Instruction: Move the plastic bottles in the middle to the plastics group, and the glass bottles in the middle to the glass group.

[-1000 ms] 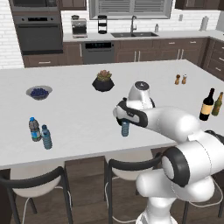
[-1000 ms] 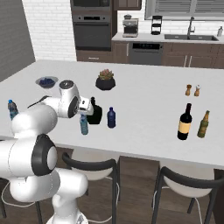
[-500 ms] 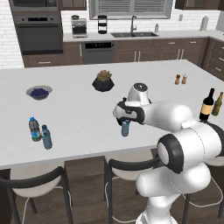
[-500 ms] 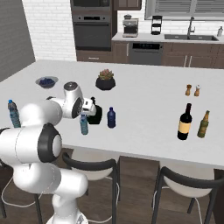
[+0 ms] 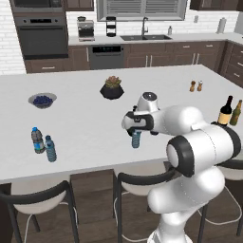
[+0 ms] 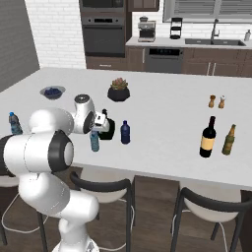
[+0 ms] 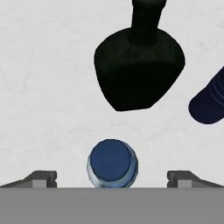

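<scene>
With the gripper (image 7: 112, 177) spread wide and empty above the clear blue-capped water bottle (image 7: 112, 162), descend straight, keeping clear of the squat black bottle (image 7: 139, 65) just beyond, then pinch below the cap.

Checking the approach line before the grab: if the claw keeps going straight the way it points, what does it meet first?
Most likely the clear bottle's blue cap, which sits between the open claw fingertips. The squat black bottle and navy bottle lie off that line.

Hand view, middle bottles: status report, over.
Gripper open, directly above clear bottle's blue cap, fingertips either side, no contact. Squat black bottle and navy bottle stand apart beyond. Nothing in the way.
</scene>
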Available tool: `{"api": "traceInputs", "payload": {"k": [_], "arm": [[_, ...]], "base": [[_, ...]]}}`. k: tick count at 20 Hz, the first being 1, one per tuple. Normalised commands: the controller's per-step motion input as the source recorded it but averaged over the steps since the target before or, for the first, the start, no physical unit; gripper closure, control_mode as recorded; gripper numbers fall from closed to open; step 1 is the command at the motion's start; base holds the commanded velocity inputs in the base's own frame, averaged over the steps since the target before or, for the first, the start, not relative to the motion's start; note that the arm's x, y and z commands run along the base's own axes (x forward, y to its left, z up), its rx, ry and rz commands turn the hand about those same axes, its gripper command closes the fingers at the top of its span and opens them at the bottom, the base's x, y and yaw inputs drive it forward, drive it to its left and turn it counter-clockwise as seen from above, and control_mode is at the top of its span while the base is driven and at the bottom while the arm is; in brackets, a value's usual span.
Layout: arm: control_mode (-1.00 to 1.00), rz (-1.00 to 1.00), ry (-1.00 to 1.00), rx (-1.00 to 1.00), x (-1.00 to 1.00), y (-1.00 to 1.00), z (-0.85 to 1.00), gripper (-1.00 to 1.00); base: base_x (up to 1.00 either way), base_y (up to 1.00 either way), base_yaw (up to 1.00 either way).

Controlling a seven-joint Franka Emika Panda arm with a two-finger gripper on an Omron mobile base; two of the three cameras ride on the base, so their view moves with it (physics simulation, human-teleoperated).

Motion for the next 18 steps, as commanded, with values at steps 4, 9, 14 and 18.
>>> {"api": "traceInputs", "payload": {"k": [4, 9, 14, 18], "arm": [[-1.0, 0.0, 0.0, 0.0, 0.11, 0.0, -0.02, -1.0], [-1.0, 0.0, 0.02, 0.0, 0.0, 0.0, -0.12, -1.0], [-1.0, 0.0, 0.0, 0.0, 0.01, 0.0, -0.19, -1.0], [-1.0, 0.0, 0.0, 0.0, 0.04, 0.0, -0.12, -1.0]], "base": [[0.0, 0.0, 0.0], [0.0, 0.0, 0.0], [0.0, 0.0, 0.0], [0.0, 0.0, 0.0]]}}
